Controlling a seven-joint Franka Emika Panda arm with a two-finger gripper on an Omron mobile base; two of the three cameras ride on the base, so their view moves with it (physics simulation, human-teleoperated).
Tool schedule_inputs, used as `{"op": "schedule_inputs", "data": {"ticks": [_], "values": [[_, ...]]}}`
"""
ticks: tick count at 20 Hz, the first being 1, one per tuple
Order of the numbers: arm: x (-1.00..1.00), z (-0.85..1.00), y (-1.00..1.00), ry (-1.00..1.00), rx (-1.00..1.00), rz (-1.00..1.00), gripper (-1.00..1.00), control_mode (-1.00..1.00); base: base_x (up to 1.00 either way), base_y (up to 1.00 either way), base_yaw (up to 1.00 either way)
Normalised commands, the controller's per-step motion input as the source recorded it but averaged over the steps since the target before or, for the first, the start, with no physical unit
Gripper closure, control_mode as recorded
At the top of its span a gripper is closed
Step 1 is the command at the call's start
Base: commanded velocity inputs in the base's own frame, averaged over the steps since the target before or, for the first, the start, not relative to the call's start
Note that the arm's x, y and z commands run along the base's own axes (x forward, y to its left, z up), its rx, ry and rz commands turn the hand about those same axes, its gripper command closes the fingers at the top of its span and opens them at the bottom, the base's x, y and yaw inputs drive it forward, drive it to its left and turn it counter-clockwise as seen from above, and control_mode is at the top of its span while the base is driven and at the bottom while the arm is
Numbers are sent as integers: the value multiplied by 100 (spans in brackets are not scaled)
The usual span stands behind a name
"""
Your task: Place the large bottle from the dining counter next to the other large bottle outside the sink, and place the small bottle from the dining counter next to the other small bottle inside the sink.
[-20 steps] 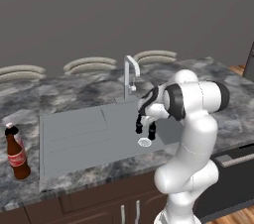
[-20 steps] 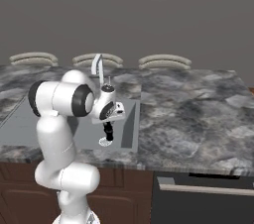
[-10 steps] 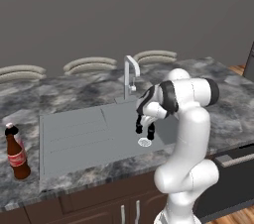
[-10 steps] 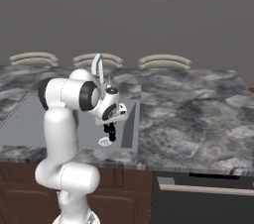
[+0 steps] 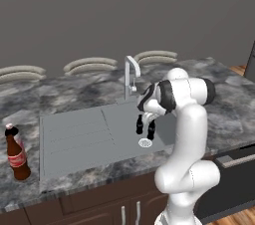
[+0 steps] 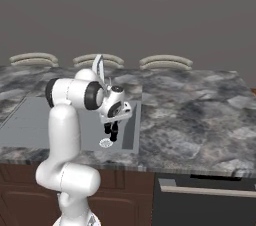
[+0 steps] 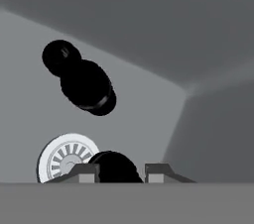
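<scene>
Hand view: the claw (image 7: 121, 171) is pointed down into the sink (image 7: 149, 94), its two tips pressed against a small dark bottle (image 7: 115, 167) seen from above, so the claw is clamped on that bottle. Just beside it the round white drain (image 7: 62, 158) is seen on the basin floor, and a second small dark bottle (image 7: 82, 82) is standing a little further off, apart from the held one. From the left base view the claw (image 5: 148, 128) is seen low over the sink (image 5: 74, 134) with two small dark bottles under it, one at (image 5: 151, 130) and one at (image 5: 140, 124), close together and just above the drain (image 5: 145, 143). An arched white faucet (image 5: 131, 74) is set behind the basin. The large cola bottle (image 5: 16, 153), red label and red cap, is standing upright on the marbled desk (image 5: 224, 99) well to the left of the sink. Right base view: the claw (image 6: 111, 131) is lowered over the drain (image 6: 105, 143).
</scene>
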Motion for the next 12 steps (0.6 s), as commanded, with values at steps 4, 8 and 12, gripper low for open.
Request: {"op": "schedule_inputs", "data": {"ticks": [4, 8, 12], "values": [[0, -30, 6, 2, -1, 3, 100, -100, 0, 0, 0], [-14, -28, 28, 0, -6, 7, 100, -100, 0, 0, 0], [-19, -30, 25, 1, -5, 6, 100, -100, 0, 0, 0]]}}
